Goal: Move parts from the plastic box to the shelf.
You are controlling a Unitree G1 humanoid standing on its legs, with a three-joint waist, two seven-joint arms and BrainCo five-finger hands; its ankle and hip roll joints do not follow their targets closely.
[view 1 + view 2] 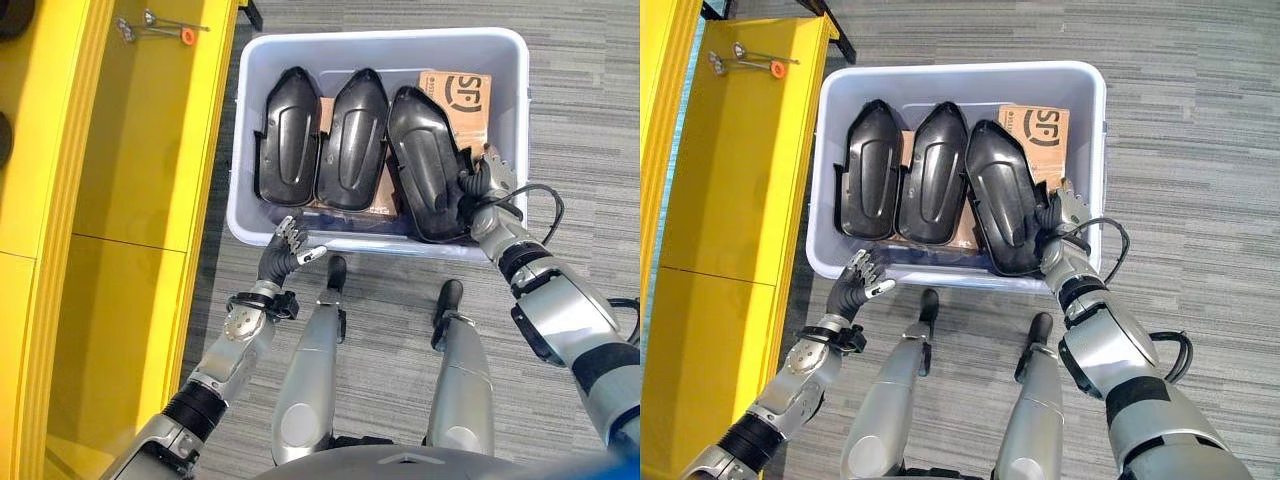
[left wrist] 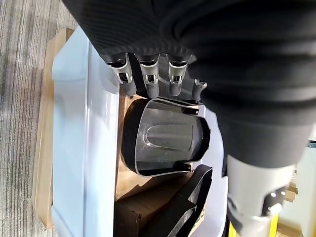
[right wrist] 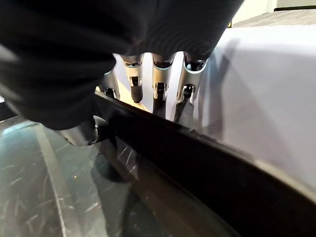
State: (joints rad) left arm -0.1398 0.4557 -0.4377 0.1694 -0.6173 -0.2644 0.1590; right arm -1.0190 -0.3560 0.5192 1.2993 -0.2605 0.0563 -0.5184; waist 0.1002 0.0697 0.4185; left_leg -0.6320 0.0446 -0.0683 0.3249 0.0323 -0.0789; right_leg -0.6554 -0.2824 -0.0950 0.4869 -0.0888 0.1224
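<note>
A pale plastic box (image 1: 380,40) on the floor holds three black moulded parts side by side: left (image 1: 290,135), middle (image 1: 352,135) and right (image 1: 425,160). My right hand (image 1: 487,190) is inside the box at the right part's outer edge. Its fingers (image 3: 160,84) curl behind that edge (image 3: 173,148) and the thumb presses the near face. My left hand (image 1: 287,250) hovers over the box's near rim, fingers relaxed and holding nothing, with the left part (image 2: 165,138) just past them. The yellow shelf (image 1: 140,130) stands to the left of the box.
A brown cardboard carton (image 1: 458,100) lies in the box under the parts at the back right. Small metal tools with an orange tip (image 1: 160,27) rest on the shelf's far end. Grey carpet (image 1: 590,120) surrounds the box.
</note>
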